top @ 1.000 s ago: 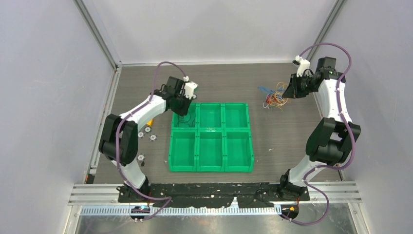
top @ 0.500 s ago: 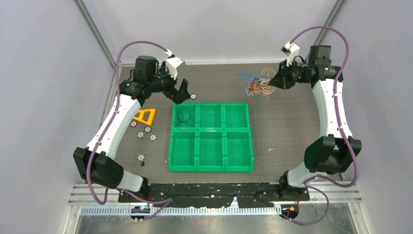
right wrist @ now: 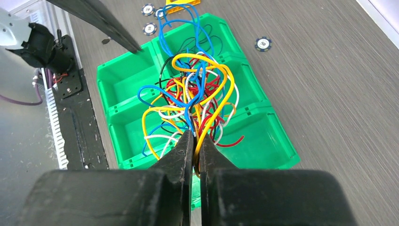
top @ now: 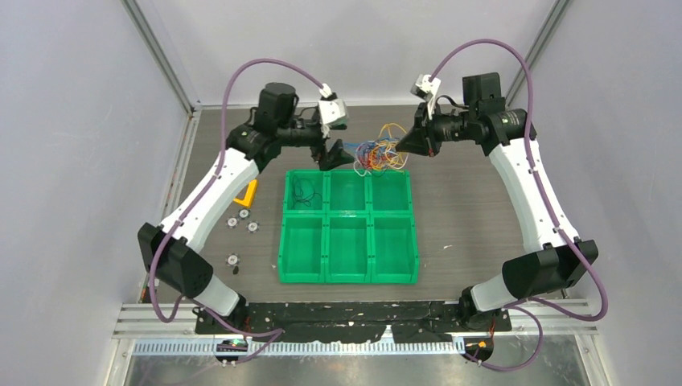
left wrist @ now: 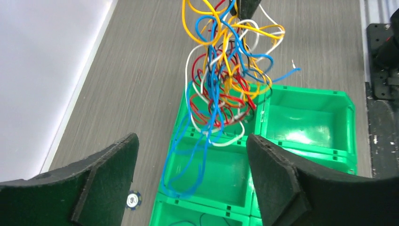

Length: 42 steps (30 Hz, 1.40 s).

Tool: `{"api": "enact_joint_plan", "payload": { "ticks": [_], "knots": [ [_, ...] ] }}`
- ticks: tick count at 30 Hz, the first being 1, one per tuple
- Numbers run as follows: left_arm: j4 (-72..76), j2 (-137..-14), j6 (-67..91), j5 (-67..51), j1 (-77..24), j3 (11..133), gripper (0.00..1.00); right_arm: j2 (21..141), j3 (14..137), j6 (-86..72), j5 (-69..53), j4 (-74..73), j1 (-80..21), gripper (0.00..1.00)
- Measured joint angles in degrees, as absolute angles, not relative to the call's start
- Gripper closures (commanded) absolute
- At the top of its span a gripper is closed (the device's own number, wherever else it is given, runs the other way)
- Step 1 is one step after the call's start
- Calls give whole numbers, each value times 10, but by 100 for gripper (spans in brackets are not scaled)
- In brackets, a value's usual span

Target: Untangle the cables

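A tangled bundle of thin cables [top: 380,154] in blue, yellow-orange, red, white and black hangs in the air over the back edge of the green six-compartment bin [top: 348,211]. My right gripper [top: 405,145] is shut on the top of the bundle; in the right wrist view its jaws [right wrist: 194,136] pinch several strands of the cables [right wrist: 193,89]. My left gripper [top: 336,154] is open just left of the bundle. In the left wrist view it [left wrist: 192,141] stands wide, with the cables [left wrist: 226,80] dangling ahead and a blue loop between the fingers. A lone black cable [top: 304,191] lies in the back-left compartment.
Small round white discs [top: 241,219] and a yellow-orange triangular piece [top: 247,193] lie left of the bin. One disc [left wrist: 133,200] sits beside the bin's wall [left wrist: 306,89]. More discs [right wrist: 263,44] lie on the table past the bin [right wrist: 108,108]. Black arm mounts line the near edge.
My right arm carried the bundle left from the back right to above the bin's back edge. My left gripper opened, rose from the back-left compartment and swung right toward the bundle.
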<state>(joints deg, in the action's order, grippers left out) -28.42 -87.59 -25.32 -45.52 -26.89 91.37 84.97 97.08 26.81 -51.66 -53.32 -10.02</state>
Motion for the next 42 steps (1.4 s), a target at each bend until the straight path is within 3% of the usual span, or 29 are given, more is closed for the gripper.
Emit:
{"api": "enact_joint_plan", "payload": {
  "ticks": [3, 5, 6, 12, 27, 33, 42],
  "knots": [
    [-279, -899, -273, -426, -295, 914, 57, 847, 971, 271, -518, -536, -114, 95],
    [-282, -916, -283, -411, -305, 915, 94, 847, 971, 272, -518, -538, -121, 95],
    [-287, -925, -286, -403, -307, 917, 100, 847, 971, 273, -517, -540, -122, 95],
    [-316, -938, -279, -394, -270, 919, 100, 847, 971, 274, -475, -545, -107, 95],
    [-243, -951, -23, -447, -137, 934, 100, 891, 971, 223, -439, -501, 10, 95],
    [-267, -987, -2, -385, -36, 966, 100, 902, 971, 234, -358, -499, 123, 95],
    [-284, -1020, 15, -367, -42, 1006, 100, 931, 971, 236, -319, -498, 133, 95]
  ]
}}
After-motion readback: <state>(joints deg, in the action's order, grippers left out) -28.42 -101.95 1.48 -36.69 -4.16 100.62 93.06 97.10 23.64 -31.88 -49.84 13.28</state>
